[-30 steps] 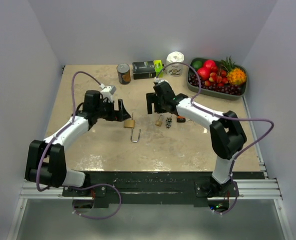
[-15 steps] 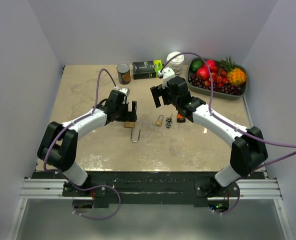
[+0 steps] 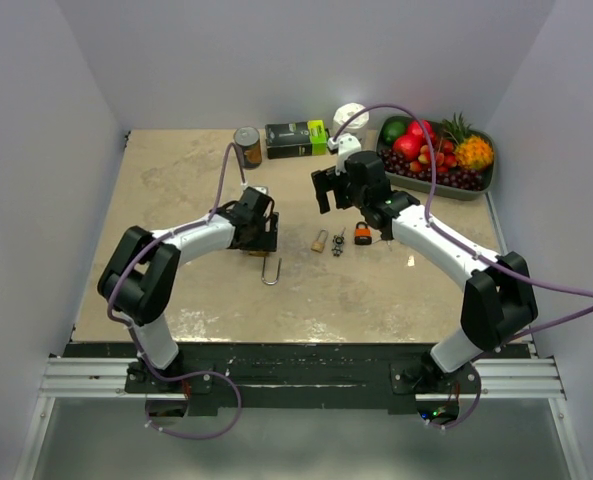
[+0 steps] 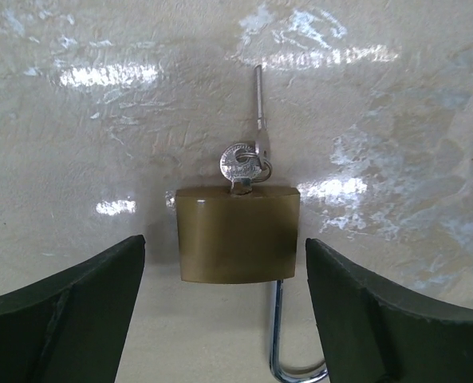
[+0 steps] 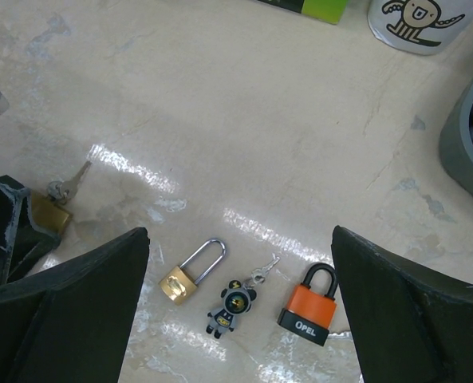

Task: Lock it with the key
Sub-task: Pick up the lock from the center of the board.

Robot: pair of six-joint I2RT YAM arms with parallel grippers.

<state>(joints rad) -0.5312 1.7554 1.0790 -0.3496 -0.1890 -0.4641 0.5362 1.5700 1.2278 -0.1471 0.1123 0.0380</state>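
A large brass padlock (image 4: 238,235) lies flat on the table with a silver key (image 4: 240,166) in its keyhole. Its open steel shackle (image 4: 288,351) points towards the wrist. My left gripper (image 4: 224,241) is open, with one finger on each side of the padlock body and not touching it. In the top view the left gripper (image 3: 261,233) sits over this padlock (image 3: 260,248). My right gripper (image 3: 326,190) is open and empty, raised above the table behind the small locks. The right wrist view also shows the brass padlock (image 5: 51,211) at the left.
A small brass padlock (image 5: 190,274), a bear keychain with a key (image 5: 234,303) and an orange OPEL padlock (image 5: 309,306) lie below the right gripper (image 5: 238,231). A can (image 3: 247,146), a black-green box (image 3: 296,138), a white mug (image 3: 350,125) and a fruit tray (image 3: 446,192) stand at the back.
My left gripper has lowered and now straddles the large brass padlock. My right gripper has lifted and drawn back to the right, away from the small locks.
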